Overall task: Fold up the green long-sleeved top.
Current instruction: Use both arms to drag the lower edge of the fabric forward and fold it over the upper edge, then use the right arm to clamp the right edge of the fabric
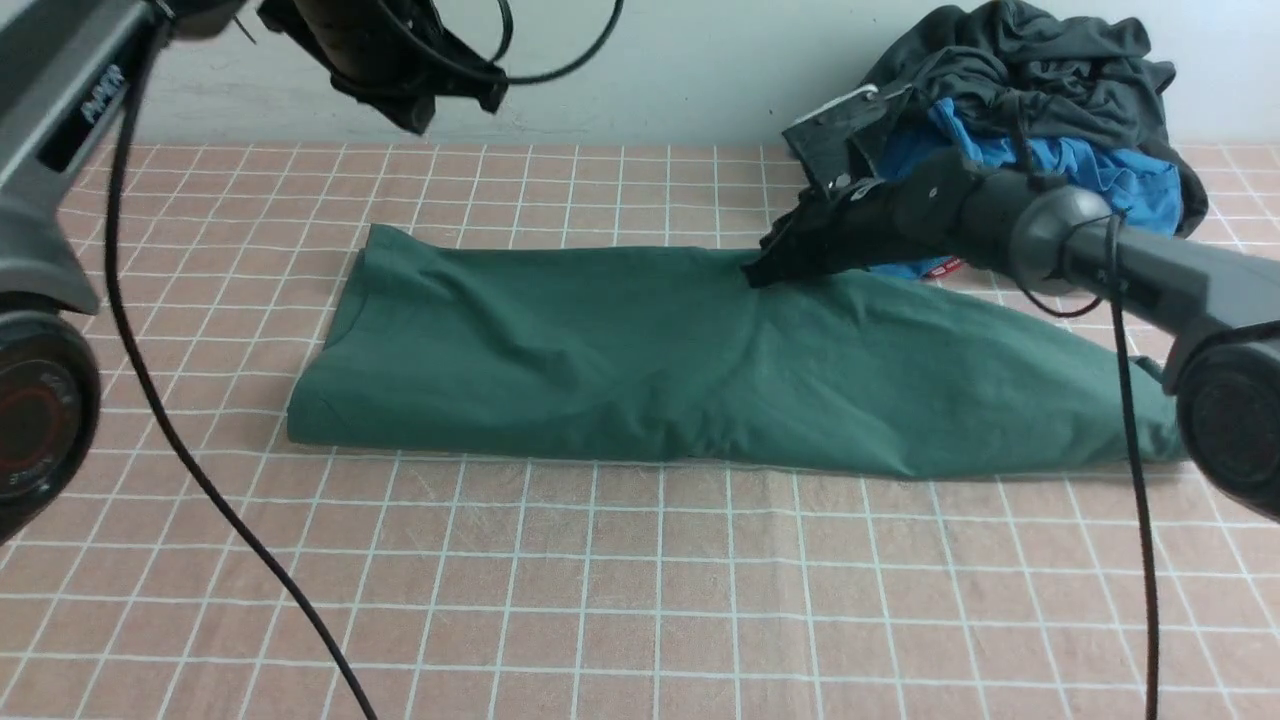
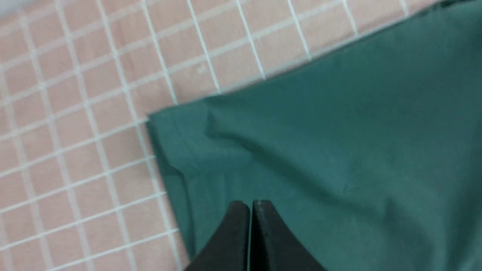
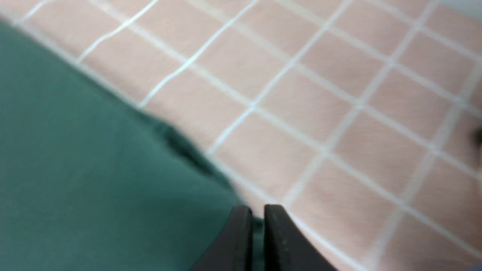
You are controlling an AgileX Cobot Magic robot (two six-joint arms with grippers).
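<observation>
Checked tablecloth [image 1: 640, 600]: left gripper [image 2: 251, 203] closed, empty; right gripper [image 3: 258, 209], blurred, empty over green top [image 1: 650, 360].

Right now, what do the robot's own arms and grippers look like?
Both arms are grey with rounded joints; the left arm carries pale lettering and a red ring on its black joint cap. The right arm is darker grey. The left gripper and right gripper have black tapered fingers. Black cables trail from both.
</observation>
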